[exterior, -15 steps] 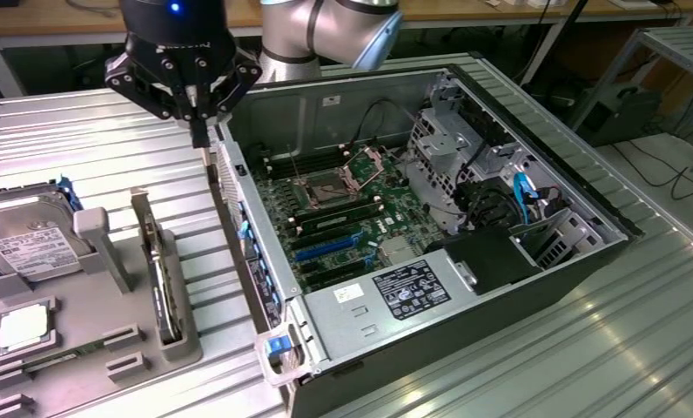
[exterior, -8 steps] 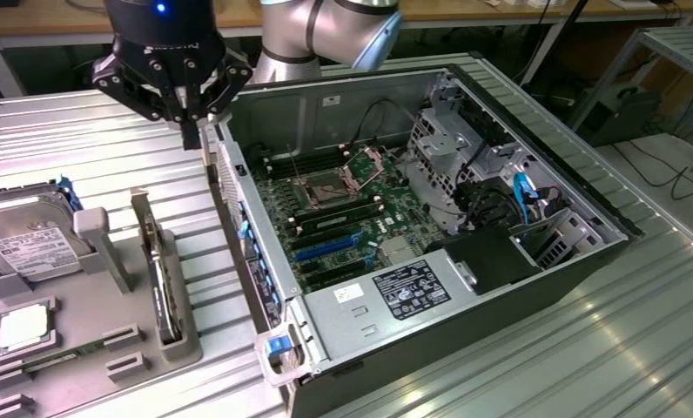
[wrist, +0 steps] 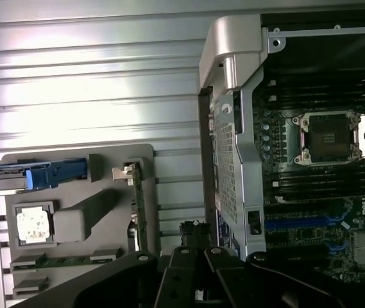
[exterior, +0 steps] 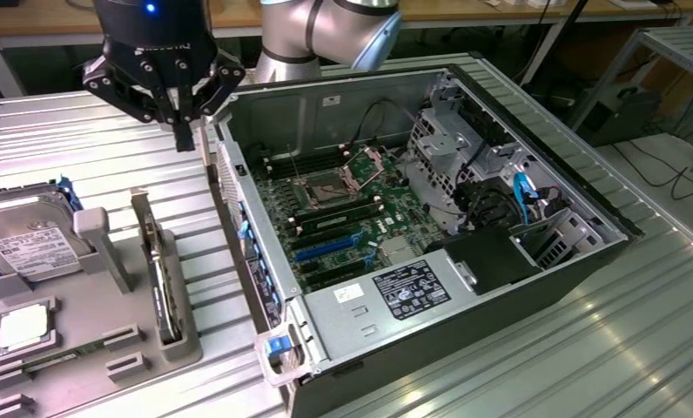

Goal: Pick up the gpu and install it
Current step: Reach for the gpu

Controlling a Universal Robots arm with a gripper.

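While the gripper hangs over the ribbed metal table, have a look at those fingers: pressed tight together into one dark point, nothing pinched between them, nothing touched. Empty-handed, then! It sits just beside the outer wall of the open computer case, on the exterior view's left, near the case's far corner and clear of the table beneath it.

Now the gpu. It stands on its long edge in a slot of the grey holder tray, along the side of the tray nearest the case and well apart from the fingertips. From the wrist view the closed gripper pokes out past its black linkages, and the gpu shows edge-on as a thin green strip, upright in the tray, close to the case wall but not touching it.

Sharing that tray: the hard drive with its white label, and the square silver processor chip lying flat in its pocket. Inside the case, the motherboard lies open to view.
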